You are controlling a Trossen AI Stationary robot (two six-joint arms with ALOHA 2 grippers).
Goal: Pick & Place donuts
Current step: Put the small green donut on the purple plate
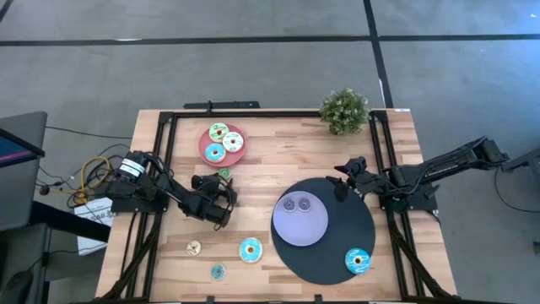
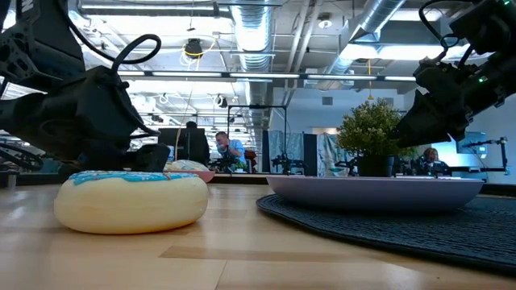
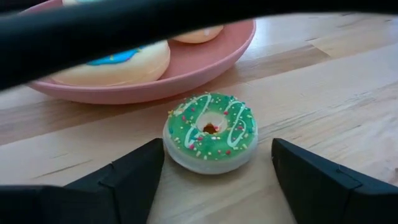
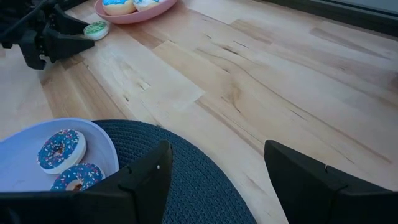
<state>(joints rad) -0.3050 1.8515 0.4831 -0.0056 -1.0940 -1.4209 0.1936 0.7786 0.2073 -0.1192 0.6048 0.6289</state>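
Observation:
A small green-iced donut point(image 3: 210, 132) lies flat on the wood just in front of the pink plate point(image 3: 205, 62), which holds three donuts point(image 1: 221, 143). My left gripper point(image 3: 216, 149) is open, low over the table, one finger on each side of the green donut. My right gripper point(image 4: 214, 168) hangs open over the far edge of the dark round mat point(image 1: 337, 245) with nothing between its fingers. Two blue donuts point(image 4: 61, 150) lie on the lavender plate point(image 1: 314, 232), and a teal one point(image 1: 358, 260) lies on the mat. My left gripper comes at the green donut slanting down from the table's near left. One finger point(image 3: 140, 171) stands right against the donut's side point(image 3: 169, 146); whether it touches I cannot tell. The other finger point(image 3: 298, 168) stands clear of it. The donut lies flat on the table.
A large teal donut point(image 1: 250, 250), a small cream one point(image 1: 194, 247) and a small teal one point(image 1: 218, 272) lie loose on the near left of the table. A potted plant point(image 1: 343, 110) stands at the far edge. Black frame rails run along both sides.

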